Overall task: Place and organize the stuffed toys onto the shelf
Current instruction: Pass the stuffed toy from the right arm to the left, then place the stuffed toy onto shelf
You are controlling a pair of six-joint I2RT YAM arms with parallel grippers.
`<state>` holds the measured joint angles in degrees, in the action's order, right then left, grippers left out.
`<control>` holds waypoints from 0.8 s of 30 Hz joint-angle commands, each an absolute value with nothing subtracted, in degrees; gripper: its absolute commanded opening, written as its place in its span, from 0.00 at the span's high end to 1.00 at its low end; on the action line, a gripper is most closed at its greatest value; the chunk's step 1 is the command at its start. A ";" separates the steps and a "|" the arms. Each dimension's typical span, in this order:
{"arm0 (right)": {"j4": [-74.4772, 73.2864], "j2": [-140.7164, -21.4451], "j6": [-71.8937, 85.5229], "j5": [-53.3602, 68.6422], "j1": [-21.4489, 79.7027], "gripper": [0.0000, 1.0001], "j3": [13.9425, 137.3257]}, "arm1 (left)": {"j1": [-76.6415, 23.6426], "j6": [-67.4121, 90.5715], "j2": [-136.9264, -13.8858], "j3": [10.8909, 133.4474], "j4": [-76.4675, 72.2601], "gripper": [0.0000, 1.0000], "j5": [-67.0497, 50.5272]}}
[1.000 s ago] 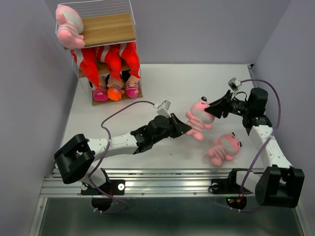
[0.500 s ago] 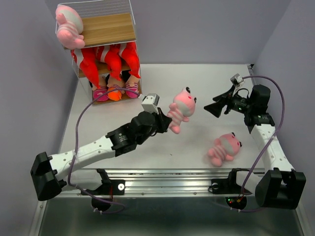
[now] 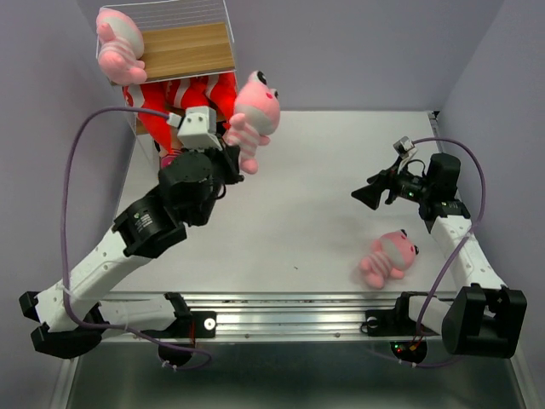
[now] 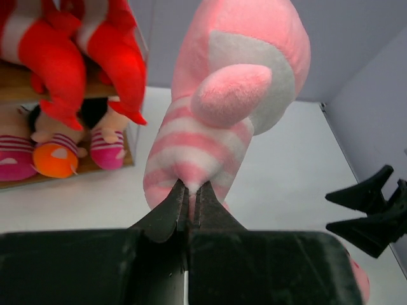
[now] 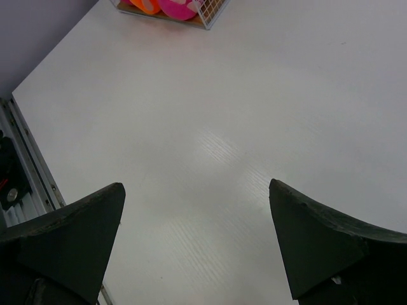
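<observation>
One pink striped animal [image 3: 387, 258] lies on the table [image 3: 289, 213] near the right arm's base. Beyond it the right gripper [image 3: 361, 192] hovers empty, jaws spread wide. The left gripper [image 4: 189, 192] pinches the lower end of a second pink animal [image 4: 222, 108], raised beside the shelf [image 3: 187, 49]. The sharks [image 4: 57, 60] occupy the middle tier, dolls [image 4: 51, 149] the bottom; a third pink animal [image 3: 119, 47] sits at the top tier's left edge.

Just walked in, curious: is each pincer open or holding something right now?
Left pincer: shut on the pink striped toy.
Right pincer: open, holding nothing.
</observation>
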<state>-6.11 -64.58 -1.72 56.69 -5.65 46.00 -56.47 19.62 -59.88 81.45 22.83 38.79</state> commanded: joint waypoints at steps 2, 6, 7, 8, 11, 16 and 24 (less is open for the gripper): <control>-5.10 -64.16 -2.90 56.08 -5.71 0.00 45.97 | -53.36 12.57 -60.20 92.62 26.28 1.00 45.52; -5.19 -63.98 -2.64 55.81 -5.71 0.00 45.97 | -50.46 8.27 -63.54 100.62 26.54 1.00 47.81; -5.19 -63.90 -2.55 55.98 -5.71 0.00 45.97 | -49.41 7.13 -64.24 102.20 26.37 1.00 47.81; -5.19 -63.81 -2.55 55.99 -5.71 0.00 45.88 | -48.26 4.86 -64.86 105.26 25.76 1.00 47.55; -5.19 -63.63 -2.37 55.90 -5.71 0.00 45.88 | -41.94 1.24 -68.28 111.60 25.14 1.00 44.22; -5.10 -63.02 -2.20 55.72 -5.71 0.00 45.79 | -34.56 -1.75 -77.59 123.55 28.91 1.00 38.94; -4.31 -62.58 -1.14 56.51 -5.71 0.00 45.35 | -25.16 -0.36 -84.02 129.55 28.04 1.00 32.19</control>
